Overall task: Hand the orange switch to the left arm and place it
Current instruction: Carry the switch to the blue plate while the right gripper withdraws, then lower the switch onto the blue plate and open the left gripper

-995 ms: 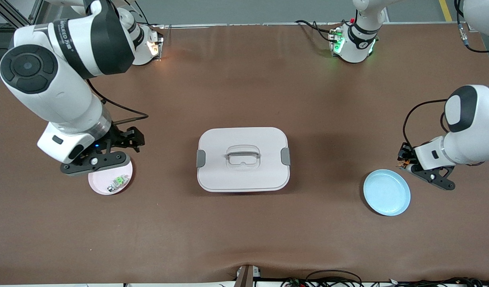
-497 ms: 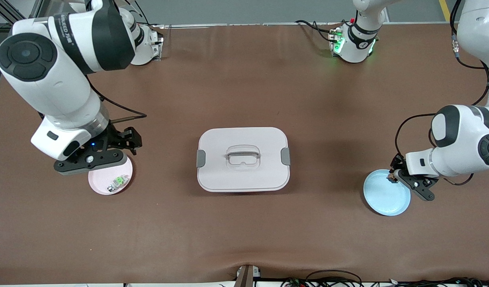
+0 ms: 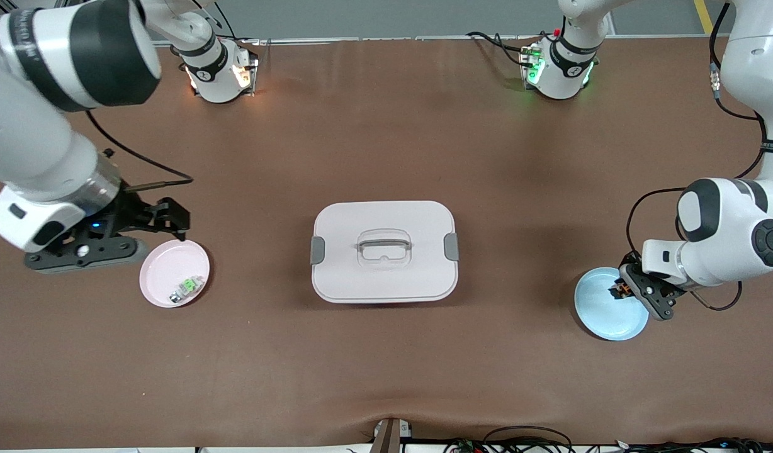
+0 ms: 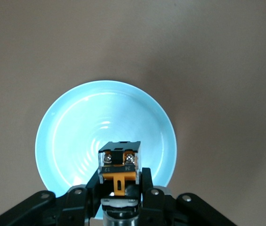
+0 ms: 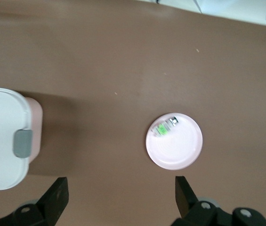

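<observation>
The orange switch point(image 4: 119, 162), a small dark block with an orange middle, is clamped between my left gripper's point(image 4: 119, 178) fingers. In the front view that gripper point(image 3: 618, 290) hangs with the switch point(image 3: 615, 290) low over the blue plate point(image 3: 603, 314). The plate point(image 4: 76, 136) fills only part of the left wrist view under the switch. The white box point(image 3: 384, 251) with a grey handle sits mid-table. My right gripper point(image 3: 172, 220) stands open and holds nothing, over the table beside the pink plate point(image 3: 172, 261). Its wrist view shows the wide-apart gripper point(image 5: 119, 195) and a corner of the box point(image 5: 1, 136).
A small green-and-white component point(image 3: 186, 286) lies on the pink plate point(image 5: 180, 146), seen there too as the component point(image 5: 163, 127). Both arm bases stand at the table's edge farthest from the front camera. Cables run along the nearest edge.
My left gripper has swung with the switch from beside the blue plate to over it and come lower. My right arm has drawn off the pink plate toward its own end of the table.
</observation>
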You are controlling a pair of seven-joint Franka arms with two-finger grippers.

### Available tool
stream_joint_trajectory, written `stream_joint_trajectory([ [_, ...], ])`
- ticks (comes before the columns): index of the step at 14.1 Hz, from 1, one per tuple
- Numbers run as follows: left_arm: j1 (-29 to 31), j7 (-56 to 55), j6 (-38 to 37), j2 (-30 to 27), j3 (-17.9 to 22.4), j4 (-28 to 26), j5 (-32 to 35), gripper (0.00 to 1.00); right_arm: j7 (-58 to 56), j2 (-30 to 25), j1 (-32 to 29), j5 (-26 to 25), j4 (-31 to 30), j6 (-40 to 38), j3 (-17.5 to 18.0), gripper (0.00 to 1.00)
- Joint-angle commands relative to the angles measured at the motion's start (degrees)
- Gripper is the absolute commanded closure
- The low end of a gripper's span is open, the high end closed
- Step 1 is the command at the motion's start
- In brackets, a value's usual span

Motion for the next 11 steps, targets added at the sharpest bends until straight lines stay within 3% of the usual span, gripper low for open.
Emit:
stream_joint_trajectory([
  [1,0.49,6.76,1.28,2.20,-0.52,1.52,1.05,1.00,-0.84,-1.09,-5.57,1.37,-0.37,-2.26,0.73,0.00],
  [7,0.66,28.46,7.17,6.94,-0.52,3.63,0.62,1.00,-0.40,-2.84,-11.28,0.75,-0.37,-3.32,0.37,0.00],
  [11,1.37,32.44,7.17,8.01,-0.43,3.72,1.05,1.00,-0.58,-3.11,-13.75,1.28,-0.37,-8.94,0.46,0.00],
])
